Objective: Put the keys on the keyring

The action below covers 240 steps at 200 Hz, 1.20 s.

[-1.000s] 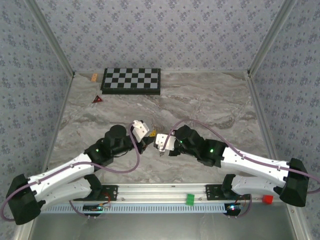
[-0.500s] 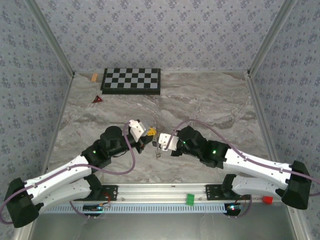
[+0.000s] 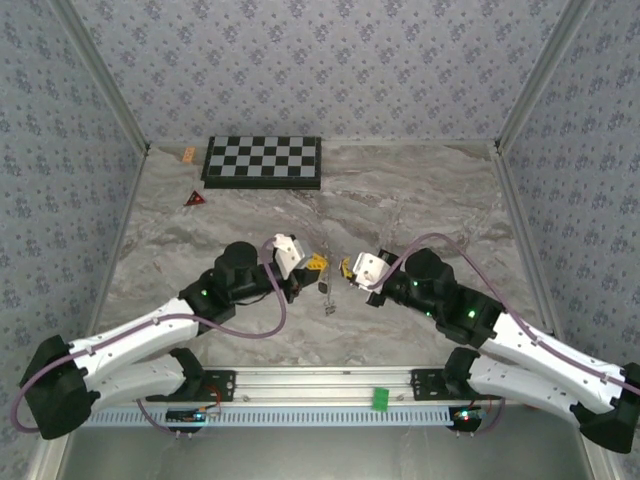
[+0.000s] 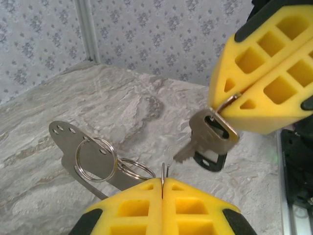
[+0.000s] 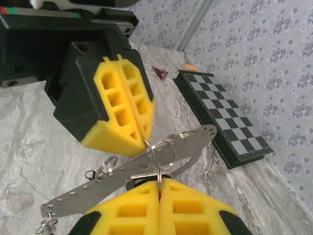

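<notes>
— So, which step?
— Threading, I judge: right gripper clenched on the keyring, keys dangling; left gripper clenched on a second ring, over the table's middle toward its near edge. Next: fine alignment.

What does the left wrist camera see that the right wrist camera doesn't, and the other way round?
Left wrist camera: a key dangling under the right tool, its blade in plain sight. Right wrist camera: the checkerboard and the red triangle, far back on the marble table. Both: the right tool and the left tool, yellow, nose to nose, each shut on a wire ring, plus the holed metal strip.
</notes>
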Each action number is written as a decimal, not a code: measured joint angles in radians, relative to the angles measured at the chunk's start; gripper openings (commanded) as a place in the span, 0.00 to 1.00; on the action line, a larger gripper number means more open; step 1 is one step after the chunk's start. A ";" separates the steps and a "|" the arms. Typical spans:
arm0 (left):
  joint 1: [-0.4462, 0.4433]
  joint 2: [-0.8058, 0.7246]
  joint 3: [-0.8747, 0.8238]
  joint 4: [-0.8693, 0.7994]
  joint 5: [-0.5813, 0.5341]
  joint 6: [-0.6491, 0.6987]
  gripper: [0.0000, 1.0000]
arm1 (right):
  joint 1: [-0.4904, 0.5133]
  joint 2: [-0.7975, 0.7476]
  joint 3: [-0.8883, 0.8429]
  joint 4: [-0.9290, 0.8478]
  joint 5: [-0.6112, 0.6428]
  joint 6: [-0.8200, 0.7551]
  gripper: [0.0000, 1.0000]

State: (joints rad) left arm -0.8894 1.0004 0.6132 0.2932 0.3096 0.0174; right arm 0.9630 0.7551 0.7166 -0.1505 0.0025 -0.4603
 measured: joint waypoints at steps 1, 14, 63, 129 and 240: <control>0.000 0.001 0.002 0.001 0.003 0.000 0.00 | 0.000 0.000 0.000 0.000 0.000 0.000 0.00; 0.008 0.006 0.016 0.008 0.030 -0.004 0.00 | -0.007 -0.012 0.000 -0.003 -0.016 0.008 0.00; 0.039 0.000 0.018 0.053 0.103 -0.065 0.00 | -0.091 -0.021 -0.002 -0.011 -0.126 0.081 0.00; 0.039 -0.024 0.018 0.060 0.159 -0.113 0.00 | -0.171 0.024 -0.007 -0.008 -0.277 0.139 0.00; 0.039 -0.015 0.018 0.058 0.193 -0.117 0.00 | -0.180 0.044 -0.007 0.037 -0.349 0.143 0.00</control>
State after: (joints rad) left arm -0.8505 0.9855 0.6312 0.3515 0.5026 -0.0994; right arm 0.7830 0.7994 0.7094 -0.1135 -0.3466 -0.3168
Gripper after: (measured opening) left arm 0.059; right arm 0.038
